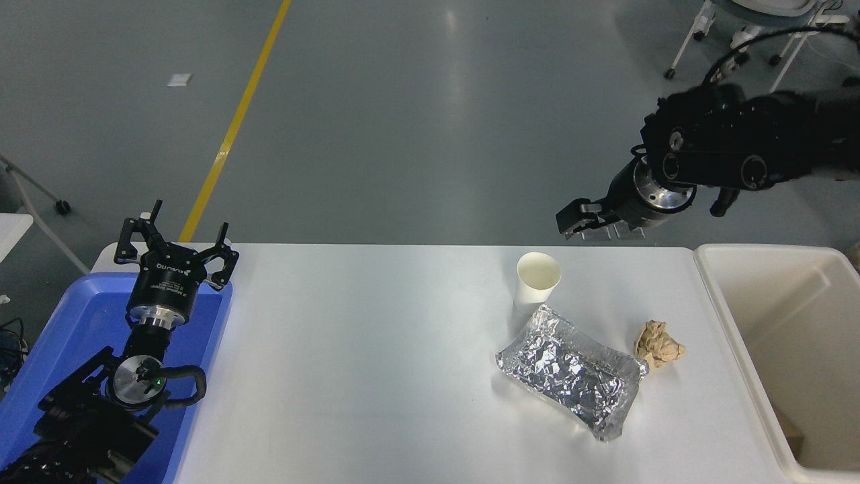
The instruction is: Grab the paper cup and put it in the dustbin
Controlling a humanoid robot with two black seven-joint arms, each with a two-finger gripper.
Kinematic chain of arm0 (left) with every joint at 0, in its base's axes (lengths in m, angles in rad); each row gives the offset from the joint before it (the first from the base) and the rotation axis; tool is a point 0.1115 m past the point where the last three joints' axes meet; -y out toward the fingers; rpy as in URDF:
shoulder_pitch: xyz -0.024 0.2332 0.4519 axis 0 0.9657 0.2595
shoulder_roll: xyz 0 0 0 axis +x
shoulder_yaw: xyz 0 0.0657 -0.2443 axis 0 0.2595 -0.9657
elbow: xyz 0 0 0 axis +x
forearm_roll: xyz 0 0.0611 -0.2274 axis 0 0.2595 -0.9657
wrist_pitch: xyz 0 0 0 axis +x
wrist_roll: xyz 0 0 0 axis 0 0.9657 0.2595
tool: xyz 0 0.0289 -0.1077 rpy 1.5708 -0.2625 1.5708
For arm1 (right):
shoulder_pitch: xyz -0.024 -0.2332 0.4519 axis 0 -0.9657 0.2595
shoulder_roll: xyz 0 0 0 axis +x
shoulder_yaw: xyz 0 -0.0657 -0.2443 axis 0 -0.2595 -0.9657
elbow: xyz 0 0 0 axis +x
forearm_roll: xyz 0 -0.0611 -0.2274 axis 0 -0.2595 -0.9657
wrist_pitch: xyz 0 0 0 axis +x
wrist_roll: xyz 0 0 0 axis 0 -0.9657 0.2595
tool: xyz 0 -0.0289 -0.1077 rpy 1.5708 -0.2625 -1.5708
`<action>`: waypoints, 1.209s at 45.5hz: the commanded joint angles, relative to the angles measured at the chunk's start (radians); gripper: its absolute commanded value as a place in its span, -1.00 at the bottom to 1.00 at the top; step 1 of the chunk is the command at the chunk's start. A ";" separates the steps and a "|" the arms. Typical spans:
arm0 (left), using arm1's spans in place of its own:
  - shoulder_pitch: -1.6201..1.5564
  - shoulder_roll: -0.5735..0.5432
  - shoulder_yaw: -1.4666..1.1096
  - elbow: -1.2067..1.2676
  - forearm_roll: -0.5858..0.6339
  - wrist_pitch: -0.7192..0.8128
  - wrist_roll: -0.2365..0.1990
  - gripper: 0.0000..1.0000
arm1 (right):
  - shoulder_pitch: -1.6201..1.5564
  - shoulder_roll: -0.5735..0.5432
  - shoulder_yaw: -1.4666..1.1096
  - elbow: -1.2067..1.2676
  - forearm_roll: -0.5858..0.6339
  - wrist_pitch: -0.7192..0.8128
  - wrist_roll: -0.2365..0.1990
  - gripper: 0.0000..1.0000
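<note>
Grey shop floor with a yellow line behind a white counter (376,349). Paper cup (537,281) stands upright at about 1 o'clock from counter centre, mouth up, long axis vertical with a slight lean toward camera, taper down. Foil pouch (571,380) sits just beside its base at 5 o'clock; brown paper ball (658,345) further out at 4 o'clock. Dustbin (722,306) at 3 o'clock off the counter's right end. Right hand (579,222) hovers past the far edge, at 1 o'clock from the cup, well apart from it; can't tell if it's released or clenched, it's edge-on. Left hand (175,250) parked at 9 o'clock over the blue tray (50,356), fingers spread, holding nothing. My read: step is the approach. Come down from the far side, straddle the cup wall below the rim, squeeze lightly since thin paper will crush, and keep off the foil
</note>
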 commanded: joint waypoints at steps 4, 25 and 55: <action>0.000 0.000 0.000 0.000 0.000 0.000 0.000 1.00 | -0.296 0.070 0.105 -0.215 -0.018 -0.200 -0.037 1.00; 0.000 0.000 0.000 -0.001 0.000 0.000 0.000 1.00 | -0.470 0.109 0.186 -0.308 -0.024 -0.267 -0.035 0.44; 0.000 0.000 0.000 -0.001 0.000 0.000 0.000 1.00 | -0.413 0.117 0.211 -0.288 -0.018 -0.232 -0.034 -1.00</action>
